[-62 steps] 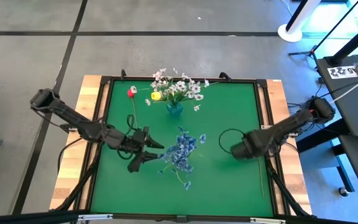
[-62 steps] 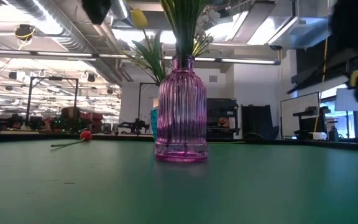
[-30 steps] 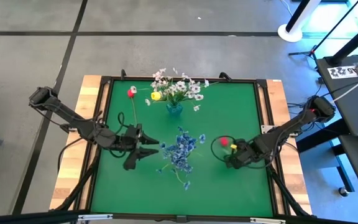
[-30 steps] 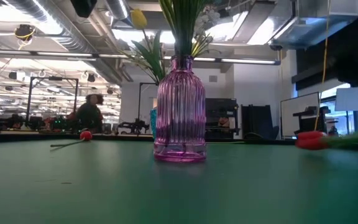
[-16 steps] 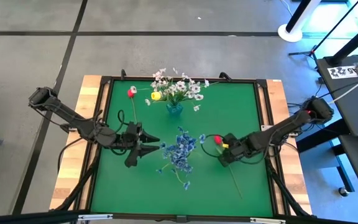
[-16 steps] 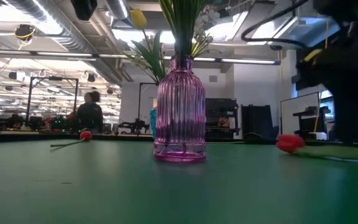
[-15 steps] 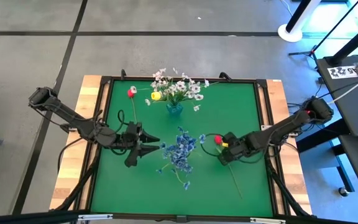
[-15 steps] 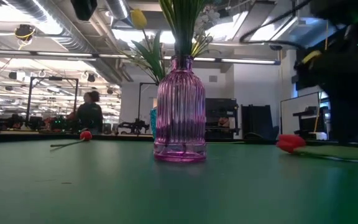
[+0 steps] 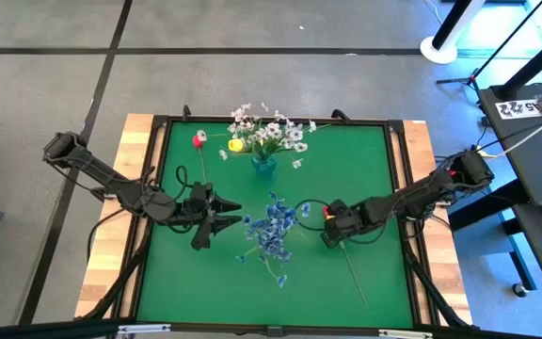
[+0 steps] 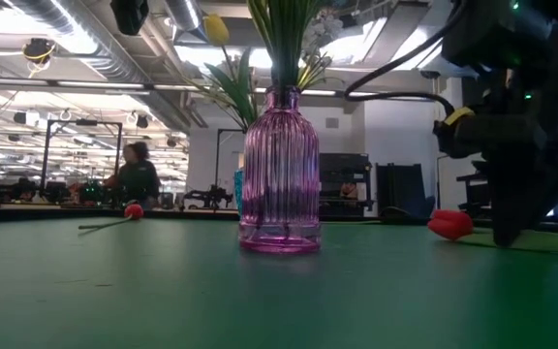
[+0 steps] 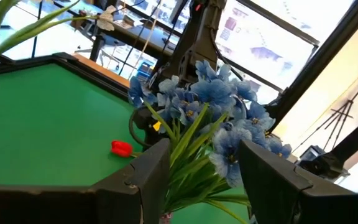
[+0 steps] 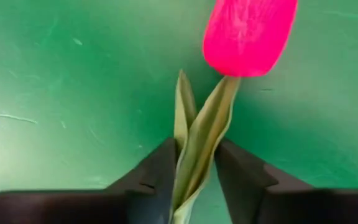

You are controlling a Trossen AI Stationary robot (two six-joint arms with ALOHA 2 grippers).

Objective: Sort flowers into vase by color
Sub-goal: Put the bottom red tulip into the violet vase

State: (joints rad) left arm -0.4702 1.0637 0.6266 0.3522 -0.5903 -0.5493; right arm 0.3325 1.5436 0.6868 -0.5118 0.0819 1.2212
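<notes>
A red tulip [image 9: 326, 213] lies between my right gripper's fingers at mid table, right of the purple vase [image 10: 281, 174]; its bud [image 10: 450, 225] shows on the mat. That vase carries the blue clusters [image 9: 273, 231]. My left gripper [image 9: 222, 218] hangs open just left of the blue clusters [image 11: 210, 106], apart from them. A teal vase [image 9: 263, 165] at the far side holds white sprays [image 9: 271, 130]. A yellow bud [image 9: 236, 145] shows beside the sprays. A second red flower [image 9: 199, 141] lies on the mat at far left. My right gripper is closing on the red tulip's stem and leaves [image 12: 194, 155] just below the bud [image 12: 248, 34], between its two fingers [image 12: 154, 180]. The fingers come from above, pointing down. The bud sticks out past the fingertips, on the mat. The long stem [image 9: 354, 278] trails toward the near edge.
The green mat [image 9: 365, 169] has a raised dark rim [image 9: 393, 127]. Bare mat lies at the far right and the near left. In the low view a person [image 10: 139, 179] stands in the room far beyond the table.
My right gripper has travelled toward the table's left, toward the purple vase, carrying the red tulip with it. The bud now sits closer to the blue clusters and the stem has swung along behind, pointing to the near edge.
</notes>
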